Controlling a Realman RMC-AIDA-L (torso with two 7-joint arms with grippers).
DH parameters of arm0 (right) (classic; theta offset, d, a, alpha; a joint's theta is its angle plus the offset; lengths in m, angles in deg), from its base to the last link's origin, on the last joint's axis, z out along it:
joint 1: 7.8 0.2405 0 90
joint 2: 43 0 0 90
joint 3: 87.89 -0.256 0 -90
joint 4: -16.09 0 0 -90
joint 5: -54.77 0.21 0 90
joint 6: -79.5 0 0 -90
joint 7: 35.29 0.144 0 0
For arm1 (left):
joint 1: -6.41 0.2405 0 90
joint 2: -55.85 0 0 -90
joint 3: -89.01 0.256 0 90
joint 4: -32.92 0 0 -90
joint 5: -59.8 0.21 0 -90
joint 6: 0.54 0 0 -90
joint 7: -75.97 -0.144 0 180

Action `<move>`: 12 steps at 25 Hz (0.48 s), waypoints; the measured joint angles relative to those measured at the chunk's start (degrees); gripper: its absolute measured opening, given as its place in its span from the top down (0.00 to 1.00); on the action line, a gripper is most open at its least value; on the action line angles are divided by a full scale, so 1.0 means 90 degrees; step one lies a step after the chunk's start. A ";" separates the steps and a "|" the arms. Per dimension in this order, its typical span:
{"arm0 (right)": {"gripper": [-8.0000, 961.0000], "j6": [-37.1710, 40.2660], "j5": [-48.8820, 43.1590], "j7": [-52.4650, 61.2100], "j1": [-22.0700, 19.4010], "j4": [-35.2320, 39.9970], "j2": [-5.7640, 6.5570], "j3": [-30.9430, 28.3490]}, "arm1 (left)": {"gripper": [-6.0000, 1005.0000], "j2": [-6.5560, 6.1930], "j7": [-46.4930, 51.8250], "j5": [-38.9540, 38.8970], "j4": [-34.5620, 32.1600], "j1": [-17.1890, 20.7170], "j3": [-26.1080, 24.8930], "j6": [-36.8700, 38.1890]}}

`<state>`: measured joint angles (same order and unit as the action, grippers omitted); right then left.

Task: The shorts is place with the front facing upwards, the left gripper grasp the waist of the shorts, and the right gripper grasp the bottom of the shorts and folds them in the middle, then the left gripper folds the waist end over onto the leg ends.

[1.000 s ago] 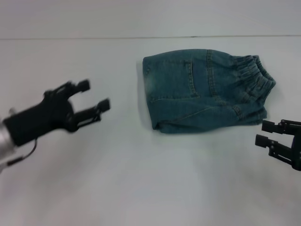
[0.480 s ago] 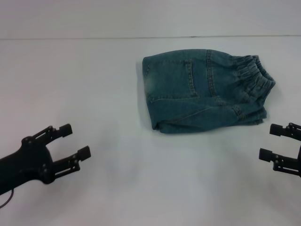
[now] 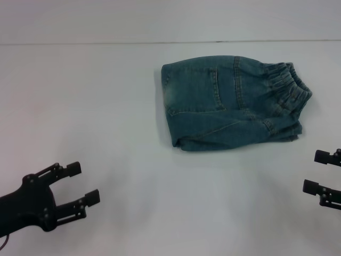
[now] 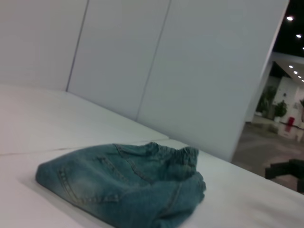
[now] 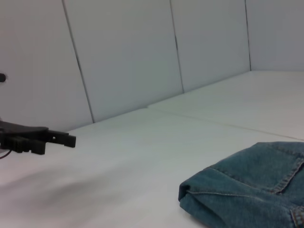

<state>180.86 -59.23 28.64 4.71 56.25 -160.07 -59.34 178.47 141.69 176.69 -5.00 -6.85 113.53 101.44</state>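
Observation:
The shorts (image 3: 229,104) lie folded into a compact stack on the white table, right of centre in the head view. The waist of the shorts (image 3: 287,88) is the gathered band at the stack's right end, lying over the layers beneath; the leg ends are hidden under it. The folded edge faces left. My left gripper (image 3: 80,184) hovers open and empty at the near left, well clear of the shorts. Open too, my right gripper (image 3: 319,172) sits at the near right edge, below the waist end. The left wrist view shows the shorts (image 4: 123,183), and the right wrist view shows the shorts (image 5: 249,192) with the left gripper (image 5: 59,138) far off.
The white table (image 3: 106,96) stretches around the shorts, with its far edge against a pale panelled wall (image 3: 160,18). In the left wrist view a room with ceiling lights (image 4: 285,95) opens beyond the panels.
My left gripper has pulled back from mid-left toward the near left corner, staying open. The right gripper has slid lower and farther right. The shorts have not moved.

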 joint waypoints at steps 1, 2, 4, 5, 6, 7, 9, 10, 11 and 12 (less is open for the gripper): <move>0.15 0.0029 -0.0001 -0.0010 -0.0003 0.0000 0.0000 -0.0014 | 0.14 -0.0003 0.0023 0.0095 -0.0033 -0.0005 -0.0009 0.0018; 0.15 0.0056 -0.0001 -0.0014 -0.0009 0.0000 0.0000 -0.0030 | 0.14 -0.0007 0.0043 0.0139 -0.0049 -0.0009 -0.0015 0.0022; 0.15 0.0087 -0.0001 -0.0018 -0.0017 0.0000 0.0000 -0.0053 | 0.14 -0.0018 0.0065 0.0188 -0.0076 -0.0014 -0.0026 0.0030; 0.15 0.0090 -0.0001 -0.0023 -0.0019 0.0000 0.0000 -0.0055 | 0.14 -0.0023 0.0069 0.0193 -0.0085 -0.0013 -0.0028 0.0033; 0.15 0.0093 -0.0001 -0.0035 -0.0020 0.0000 0.0003 -0.0057 | 0.14 -0.0023 0.0071 0.0196 -0.0088 -0.0014 -0.0029 0.0038; 0.15 0.0096 -0.0001 -0.0043 -0.0020 0.0000 0.0004 -0.0058 | 0.14 -0.0024 0.0071 0.0198 -0.0090 -0.0014 -0.0030 0.0039; 0.15 0.0106 -0.0001 -0.0072 -0.0022 0.0000 0.0009 -0.0058 | 0.14 -0.0033 0.0073 0.0208 -0.0092 -0.0022 -0.0031 0.0044; 0.15 0.0111 -0.0010 -0.0085 -0.0023 0.0000 0.0011 -0.0058 | 0.14 -0.0037 0.0077 0.0219 -0.0093 -0.0027 -0.0032 0.0047; 0.15 0.0117 -0.0026 -0.0103 -0.0023 0.0000 0.0014 -0.0058 | 0.14 -0.0042 0.0084 0.0236 -0.0093 -0.0034 -0.0033 0.0051; 0.15 0.0119 -0.0049 -0.0115 -0.0023 0.0000 0.0015 -0.0058 | 0.14 -0.0048 0.0107 0.0268 -0.0093 -0.0046 -0.0034 0.0054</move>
<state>181.93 -59.67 27.60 4.50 56.25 -159.94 -59.86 178.04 142.66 179.10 -5.84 -7.26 113.23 101.93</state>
